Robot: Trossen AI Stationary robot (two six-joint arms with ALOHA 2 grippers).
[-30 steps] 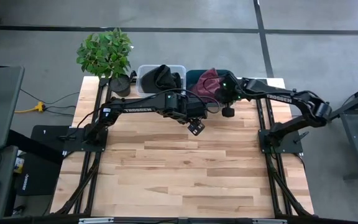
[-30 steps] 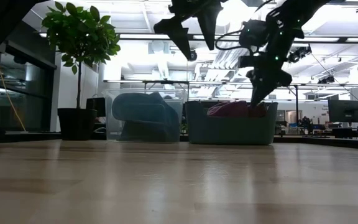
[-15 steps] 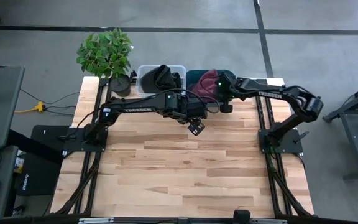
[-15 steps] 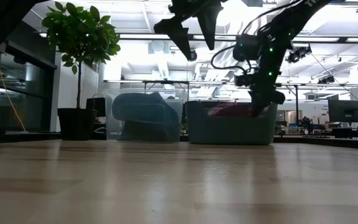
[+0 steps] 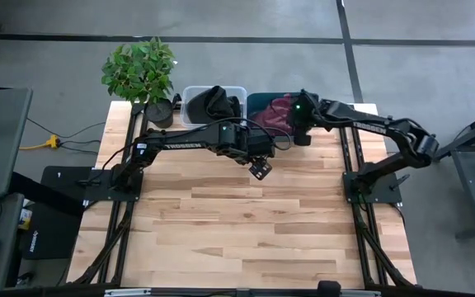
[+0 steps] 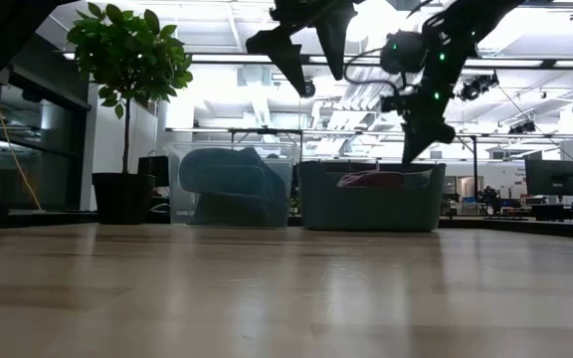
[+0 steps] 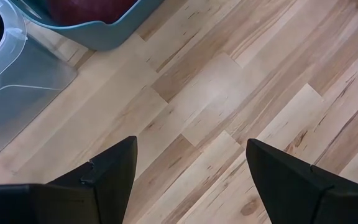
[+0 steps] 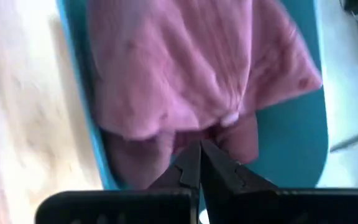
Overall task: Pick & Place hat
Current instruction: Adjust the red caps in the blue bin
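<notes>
Wooden counter (image 5: 246, 223): the pink hat (image 8: 185, 81) lies slumped in the teal bin (image 5: 258, 103) at twelve o'clock, soft, light, best pinched at a fold. Right gripper (image 8: 199, 163) fingers pressed together above it; left gripper (image 7: 191, 168) fingers spread over bare wood.

High view: straight down over whole bench (image 5: 246, 223). Low view: bench level, facing bins (image 6: 369, 196). Wrist views: close, downward; both catch teal bin (image 7: 98, 34).

Left arm reaches inward across the back; left gripper (image 5: 260, 167) raised, fingers spread, empty. Right arm stretched inward; right gripper (image 5: 301, 136) raised, fingers pressed together.
</notes>
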